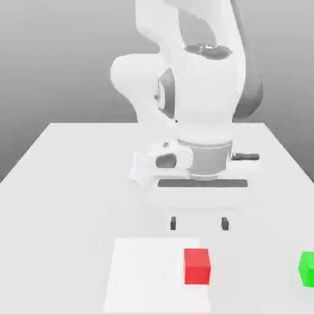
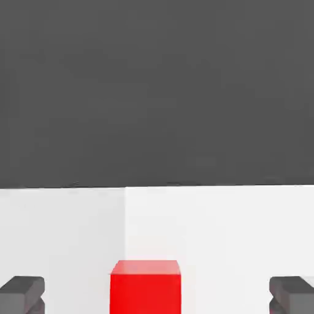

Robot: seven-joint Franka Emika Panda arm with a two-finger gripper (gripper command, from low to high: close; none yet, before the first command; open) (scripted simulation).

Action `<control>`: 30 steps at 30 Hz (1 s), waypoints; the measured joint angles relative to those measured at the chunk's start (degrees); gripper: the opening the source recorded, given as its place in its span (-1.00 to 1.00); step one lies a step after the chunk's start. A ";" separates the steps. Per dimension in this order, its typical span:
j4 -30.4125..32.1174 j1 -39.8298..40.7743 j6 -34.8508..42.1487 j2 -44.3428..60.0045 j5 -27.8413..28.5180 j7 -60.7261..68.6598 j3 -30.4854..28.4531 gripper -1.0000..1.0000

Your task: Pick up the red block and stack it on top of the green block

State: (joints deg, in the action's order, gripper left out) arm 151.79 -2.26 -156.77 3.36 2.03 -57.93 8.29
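In the exterior view, the white arm (image 1: 184, 92) rises from the far side of the pale desk (image 1: 61, 184) and bends down toward the camera, its wrist pointing at the surface. Below the wrist hangs the claw (image 1: 199, 224), its two dark fingertips (image 1: 173, 223) set wide apart with nothing between them, held above the desk. The red block (image 1: 197, 266) rests on the desk nearer the camera than the claw, roughly in line with the gap between the fingertips. It sits on the exterior view's right part of a slightly brighter white square patch (image 1: 147, 276) on the desk. The green block (image 1: 307, 268) rests on the desk well apart from the red one, at the exterior view's right edge, where the frame cuts it off. Both blocks stand flat and upright, and neither touches the claw.

In the hand view, the red block (image 2: 145, 286) appears between the two dark fingertips (image 2: 22, 293), with clear white desk (image 2: 233, 233) showing on either side of it. The fingertips stand far apart at opposite edges, not touching the block. A faint vertical line on the desk marks a change of shade just behind the block. Beyond the desk's far edge lies a plain dark grey backdrop (image 2: 157, 92).
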 joint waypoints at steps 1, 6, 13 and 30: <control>0.21 -0.07 -1.44 2.08 0.45 -0.54 -0.10 0.00; -0.87 -2.32 -9.85 12.45 4.01 -3.41 -3.08 0.00; -1.14 -2.77 -11.42 14.25 4.75 -3.97 -3.67 -1.00; -11.82 -7.52 7.37 8.02 5.62 26.53 10.02 -1.00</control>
State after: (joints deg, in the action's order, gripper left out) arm 139.97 -9.78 -149.40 11.38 7.65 -31.40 18.31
